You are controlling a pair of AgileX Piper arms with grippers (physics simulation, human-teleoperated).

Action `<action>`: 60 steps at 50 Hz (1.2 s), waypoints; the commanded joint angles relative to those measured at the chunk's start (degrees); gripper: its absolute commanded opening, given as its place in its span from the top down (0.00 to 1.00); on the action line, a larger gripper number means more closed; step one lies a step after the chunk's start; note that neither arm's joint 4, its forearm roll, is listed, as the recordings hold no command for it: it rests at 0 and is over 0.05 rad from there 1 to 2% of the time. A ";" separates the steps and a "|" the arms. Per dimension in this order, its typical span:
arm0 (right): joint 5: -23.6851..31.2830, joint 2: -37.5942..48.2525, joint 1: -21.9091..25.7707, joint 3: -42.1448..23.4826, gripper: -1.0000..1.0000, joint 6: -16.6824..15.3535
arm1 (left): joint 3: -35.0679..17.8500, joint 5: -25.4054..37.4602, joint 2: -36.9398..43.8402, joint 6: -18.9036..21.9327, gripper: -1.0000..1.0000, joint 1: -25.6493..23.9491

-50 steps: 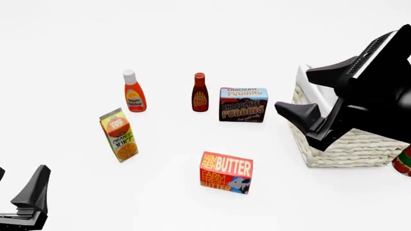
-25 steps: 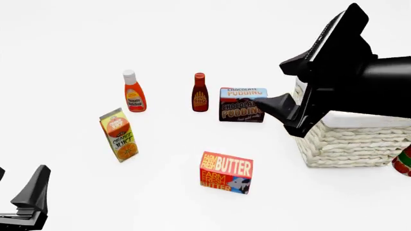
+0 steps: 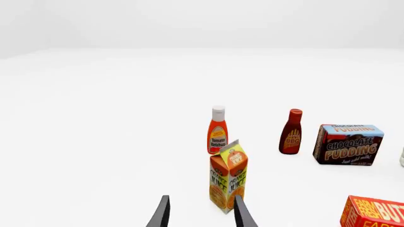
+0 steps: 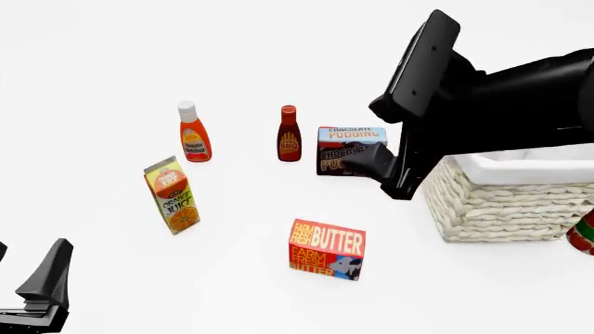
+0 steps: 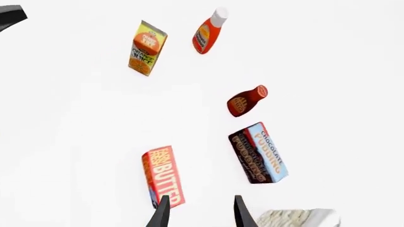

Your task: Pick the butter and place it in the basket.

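Observation:
The butter (image 4: 327, 248), a red-orange box with yellow and white lettering, stands on the white table near the front centre; it also shows in the right wrist view as the butter (image 5: 162, 176) and at the edge of the left wrist view as the butter (image 3: 373, 212). The wicker basket (image 4: 501, 205) with white lining stands at the right. My right gripper (image 4: 368, 164) hangs left of the basket, in front of the pudding box and behind the butter, above the table. Its fingers (image 5: 162, 213) stand open and hold nothing. My left gripper (image 4: 42, 289) rests at the front left, open and empty.
A chocolate pudding box (image 4: 348, 142), partly hidden by my right gripper, a dark BBQ sauce bottle (image 4: 289, 133) and a ketchup bottle (image 4: 194, 132) stand in a row at the back. An orange juice carton (image 4: 172, 195) stands left of centre. A red and green object (image 4: 583, 233) peeks in beside the basket.
My right arm has swung left from over the basket and now covers part of the pudding box. The left arm and all objects are unmoved.

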 commanded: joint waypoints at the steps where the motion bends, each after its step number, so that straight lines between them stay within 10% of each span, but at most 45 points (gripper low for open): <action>1: 2.99 3.17 1.20 -2.98 0.00 -2.03 | 0.00 0.00 0.00 0.00 0.00 0.00; 60: 14.15 18.25 3.84 -13.90 0.00 -8.23 | 0.00 0.00 0.00 0.00 0.00 0.00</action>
